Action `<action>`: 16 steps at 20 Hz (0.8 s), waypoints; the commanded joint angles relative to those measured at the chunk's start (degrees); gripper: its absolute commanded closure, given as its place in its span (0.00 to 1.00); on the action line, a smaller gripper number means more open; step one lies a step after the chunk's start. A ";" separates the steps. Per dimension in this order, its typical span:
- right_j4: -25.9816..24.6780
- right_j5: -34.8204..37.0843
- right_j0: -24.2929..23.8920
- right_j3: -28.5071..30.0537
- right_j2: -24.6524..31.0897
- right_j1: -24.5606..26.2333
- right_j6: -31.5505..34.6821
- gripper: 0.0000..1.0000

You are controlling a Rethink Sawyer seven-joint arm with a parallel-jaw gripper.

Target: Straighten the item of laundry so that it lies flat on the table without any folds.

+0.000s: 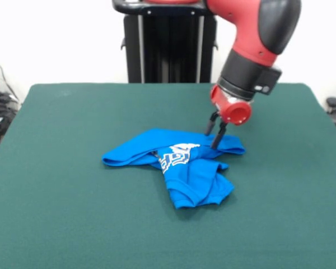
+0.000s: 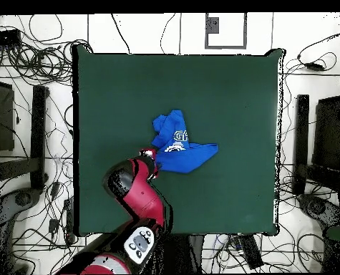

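The item of laundry [image 1: 186, 175] [image 2: 181, 149] is a bright blue garment with white lettering, lying crumpled and folded over itself near the middle of the green table [image 1: 67, 202] [image 2: 230, 86]. One flap points left and a bunched part lies toward the front. My gripper [image 1: 211, 140] [image 2: 150, 154] hangs low over the garment's far right edge, its two dark fingers a little apart and their tips at the fabric. The fabric there is not lifted. In the overhead view the arm hides most of the gripper.
Bare green felt surrounds the garment on all sides. The red arm [image 2: 137, 197] reaches in over the table's edge. Cables and dark stands [image 2: 36, 129] lie on the floor around the table.
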 commanded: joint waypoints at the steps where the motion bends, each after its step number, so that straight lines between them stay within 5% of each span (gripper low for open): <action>1: -4.38 -2.21 -1.31 1.04 8.18 0.31 10.82 0.00; 7: -10.85 -7.05 -3.25 0.45 9.92 1.23 11.33 0.00; 16: -12.08 -7.82 -2.51 -0.31 9.55 1.84 12.20 0.00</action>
